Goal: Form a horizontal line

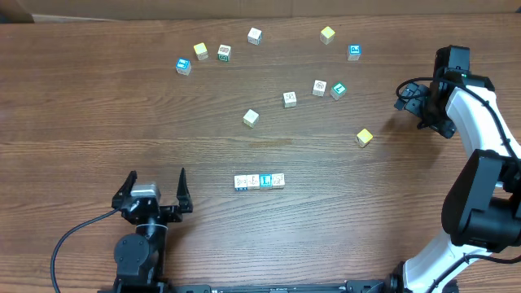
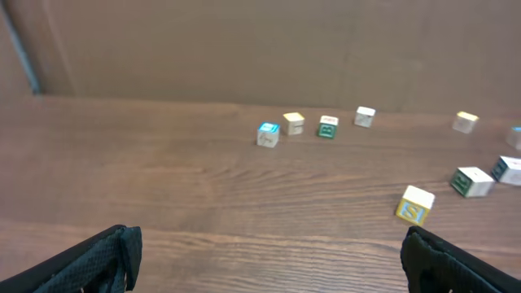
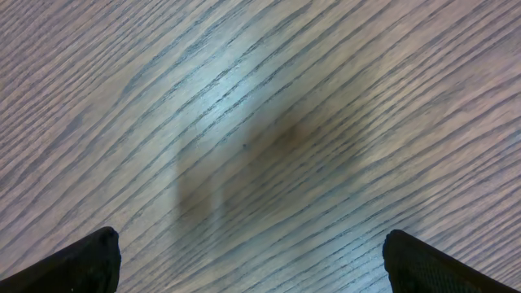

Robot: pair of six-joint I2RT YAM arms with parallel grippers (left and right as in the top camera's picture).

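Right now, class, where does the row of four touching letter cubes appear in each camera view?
Overhead: the row of four letter cubes lies low in the centre, right of the left gripper.
Left wrist: not in it.
Right wrist: not in it; only bare table shows.
Shared landmark: the wood-grain table is in all three views; the blue-topped cube links overhead and left wrist.

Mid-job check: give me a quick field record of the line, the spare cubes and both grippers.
line: row of four letter cubes, touching, straight, horizontal
loose cubes: eleven, scattered farther back than the row
left gripper: open, empty, left of the row
right gripper: open, empty, above bare wooden table, far right
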